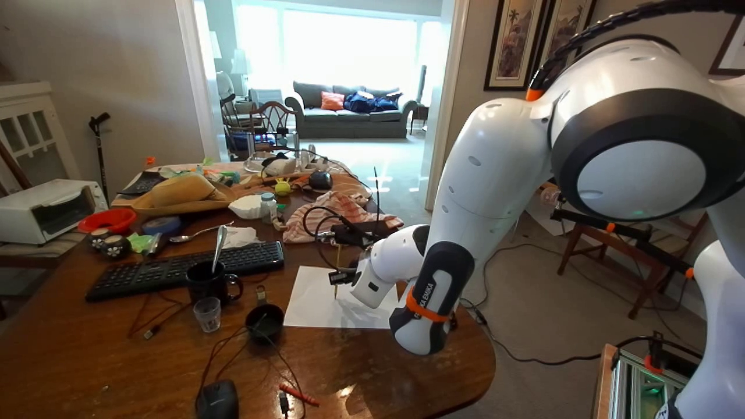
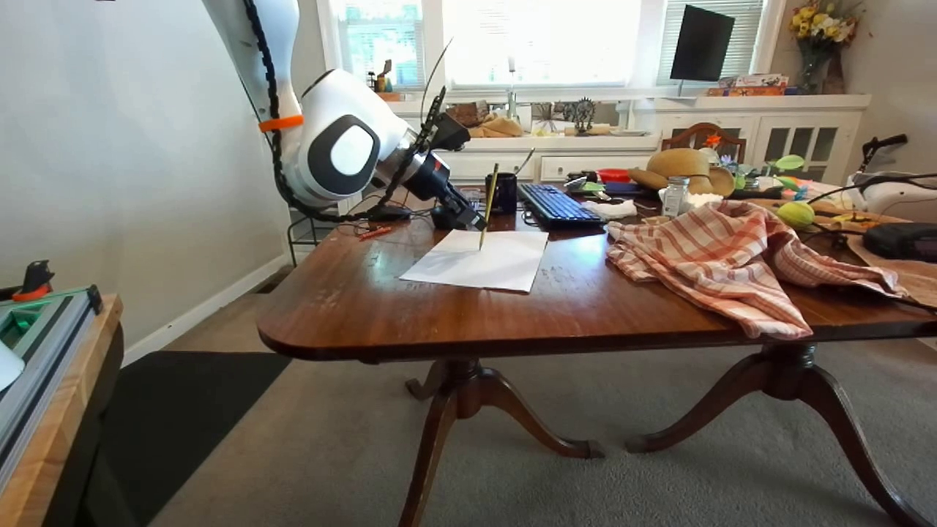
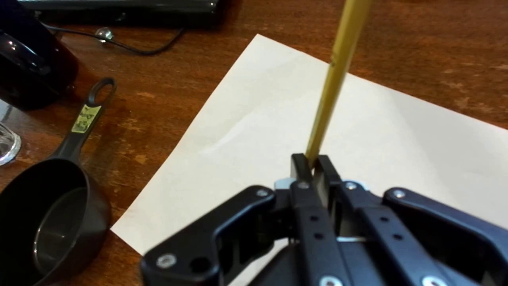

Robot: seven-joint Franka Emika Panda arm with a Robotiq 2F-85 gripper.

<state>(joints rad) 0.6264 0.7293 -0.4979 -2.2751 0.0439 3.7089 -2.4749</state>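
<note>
A thin yellow pencil (image 3: pixel 335 71) rises from between the fingertips of my gripper (image 3: pixel 311 161), which is shut on it. It leans slightly from upright in the wrist view. Beneath lies a white sheet of paper (image 3: pixel 238 159) on the wooden table. In an exterior view the pencil (image 2: pixel 491 192) extends above and below my gripper (image 2: pixel 479 222), its lower end at or just over the paper (image 2: pixel 468 271); contact cannot be made out. From the wrist, the fingers hide that lower end. A black measuring cup (image 3: pixel 91 206) stands beside the paper's corner.
A black mug (image 1: pixel 201 285) with a spoon, a small clear cup (image 1: pixel 208 314) and a keyboard (image 1: pixel 145 274) sit near the paper. A striped cloth (image 2: pixel 703 256) hangs over the table edge. Cables, a mouse (image 1: pixel 218 400) and a red stick (image 1: pixel 298 395) lie nearer the front.
</note>
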